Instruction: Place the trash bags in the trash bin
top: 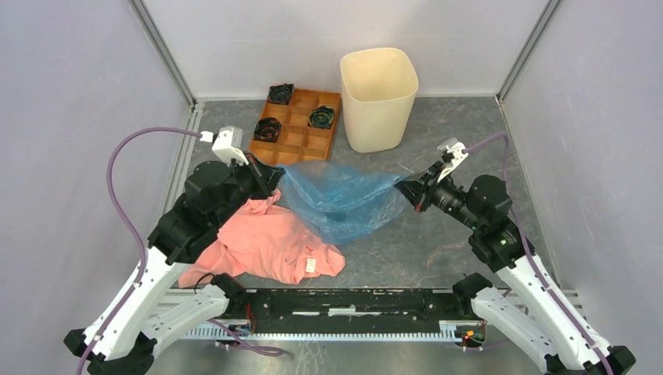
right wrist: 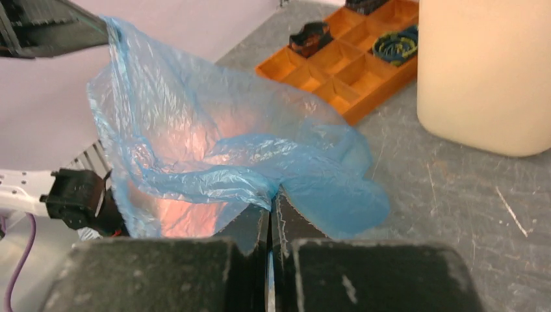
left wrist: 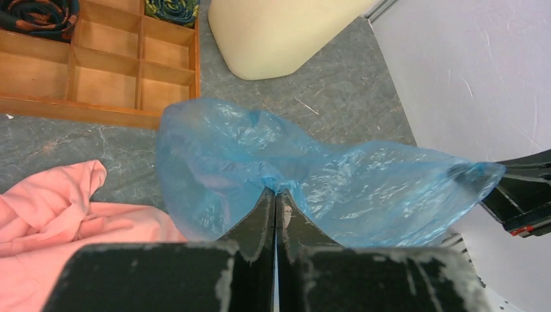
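My left gripper (left wrist: 274,195) has its fingers pressed together on a pinch of the trash bag (top: 340,199). My right gripper (right wrist: 273,195) is likewise clamped on the bag's opposite edge. The bag spreads between the two, light blue and wrinkly, sagging toward the grey table (top: 438,242). Its left side lies just beside the pink garment (top: 270,242), which is heaped under my left arm. Beyond the bag stands the trash bin (top: 379,98), upright at the far wall; the bag is wholly outside it. Just left of the bin sits the orange tray (top: 297,139), where three compartments each hold a dark rolled item (top: 321,117).
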Controlling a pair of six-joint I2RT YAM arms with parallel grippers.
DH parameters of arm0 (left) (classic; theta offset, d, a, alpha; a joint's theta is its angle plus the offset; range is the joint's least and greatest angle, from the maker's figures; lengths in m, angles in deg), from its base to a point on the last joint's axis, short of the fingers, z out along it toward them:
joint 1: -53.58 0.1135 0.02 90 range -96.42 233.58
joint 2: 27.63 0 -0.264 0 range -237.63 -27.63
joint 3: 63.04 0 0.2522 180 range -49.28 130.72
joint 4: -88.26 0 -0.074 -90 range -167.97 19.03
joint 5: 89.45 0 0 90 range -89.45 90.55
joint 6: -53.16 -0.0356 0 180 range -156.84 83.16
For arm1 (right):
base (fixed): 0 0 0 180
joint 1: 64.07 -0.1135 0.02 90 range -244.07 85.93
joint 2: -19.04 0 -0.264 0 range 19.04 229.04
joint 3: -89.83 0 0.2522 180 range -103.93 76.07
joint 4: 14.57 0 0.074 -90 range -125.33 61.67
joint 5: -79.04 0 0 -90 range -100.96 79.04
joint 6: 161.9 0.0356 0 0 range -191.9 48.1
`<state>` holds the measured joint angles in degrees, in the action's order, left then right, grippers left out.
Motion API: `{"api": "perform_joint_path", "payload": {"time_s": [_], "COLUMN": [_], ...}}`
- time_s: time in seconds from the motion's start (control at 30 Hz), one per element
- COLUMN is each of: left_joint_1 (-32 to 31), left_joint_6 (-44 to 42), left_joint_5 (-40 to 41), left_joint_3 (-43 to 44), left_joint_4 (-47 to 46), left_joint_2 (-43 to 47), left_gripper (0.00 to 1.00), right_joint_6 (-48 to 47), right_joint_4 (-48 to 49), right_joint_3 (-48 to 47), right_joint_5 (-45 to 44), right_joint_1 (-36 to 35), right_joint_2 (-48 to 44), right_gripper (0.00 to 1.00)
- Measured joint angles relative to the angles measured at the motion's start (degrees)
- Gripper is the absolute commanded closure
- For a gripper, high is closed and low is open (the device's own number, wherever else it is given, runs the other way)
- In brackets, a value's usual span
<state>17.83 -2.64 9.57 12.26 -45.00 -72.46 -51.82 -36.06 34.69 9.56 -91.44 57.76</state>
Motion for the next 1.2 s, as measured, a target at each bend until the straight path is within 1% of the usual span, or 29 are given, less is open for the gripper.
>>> {"api": "perform_joint_path", "payload": {"time_s": [0.07, 0.1, 0.13, 0.17, 0.23, 0.4, 0.5, 0.6, 0.73, 0.83, 0.9, 1.0, 1.03, 1.13, 1.17, 1.2], "left_joint_1": [0.0, 0.0, 0.0, 0.0, 0.0, 0.0, 0.0, 0.0, 0.0, 0.0, 0.0, 0.0, 0.0, 0.0, 0.0, 0.0], "left_joint_6": [-0.2, -0.3, -0.3, -0.3, -0.5, -1.6, -1.5, -0.2, 3.2, 6.6, 9.2, 12.9, 14.0, 16.2, 16.7, 17.0], "left_joint_5": [0.3, 0.4, 0.3, 0.3, -0.1, -0.1, -0.2, -0.6, -2.3, -3.8, -5.5, -9.5, -10.7, -13.5, -14.1, -14.7], "left_joint_3": [0.1, 0.0, 0.0, -0.1, -0.1, 0.6, 0.9, 0.2, -3.7, -6.7, -9.2, -14.6, -16.3, -19.5, -19.9, -20.2], "left_joint_4": [-0.2, -0.3, -0.3, -0.3, -0.5, 1.5, 4.2, 7.3, 9.5, 9.6, 7.9, 2.4, 0.6, -3.9, -5.1, -6.4], "left_joint_2": [0.2, 0.2, 0.0, -0.2, -0.9, -3.5, -4.2, -2.7, 3.0, 6.1, 6.6, 5.1, 3.9, -1.0, -3.0, -4.8], "left_gripper": [0.97, 0.95, 0.89, 0.81, 0.6, 0.21, 0.02, 0.0, 0.0, 0.04, 0.05, 0.05, 0.06, 0.16, 0.24, 0.33], "right_joint_6": [0.7, 1.1, 1.6, 2.3, 3.4, 6.1, 6.8, 7.1, 7.4, 7.7, 7.8, 8.3, 8.5, 8.8, 8.9, 9.0], "right_joint_4": [2.4, 2.6, 2.7, 3.0, 3.7, 6.6, 7.7, 8.6, 10.3, 11.1, 11.5, 11.8, 11.9, 12.0, 12.0, 12.0], "right_joint_3": [-0.4, -0.4, -0.3, -0.3, 0.0, 1.2, 1.2, 1.2, 1.2, 1.5, 1.8, 2.3, 2.5, 3.3, 3.5, 3.6], "right_joint_5": [-0.7, -1.6, -2.6, -3.7, -5.1, -6.8, -8.2, -9.1, -9.1, -9.0, -9.0, -9.0, -9.0, -9.0, -9.0, -9.0], "right_joint_1": [-0.1, -0.1, -0.1, -0.1, -0.1, 0.0, -0.1, 0.0, -0.1, 0.0, -0.1, -0.1, 0.0, 0.0, 0.0, 0.0], "right_joint_2": [-0.1, -0.3, -0.5, -0.7, -1.2, -2.0, -1.9, -1.5, -0.3, 0.3, 0.3, 0.2, -0.1, -1.0, -1.4, -1.7], "right_gripper": [1.0, 0.99, 0.99, 0.99, 0.99, 0.99, 0.99, 0.99, 0.99, 0.99, 0.99, 0.99, 0.99, 0.99, 0.99, 0.99]}}
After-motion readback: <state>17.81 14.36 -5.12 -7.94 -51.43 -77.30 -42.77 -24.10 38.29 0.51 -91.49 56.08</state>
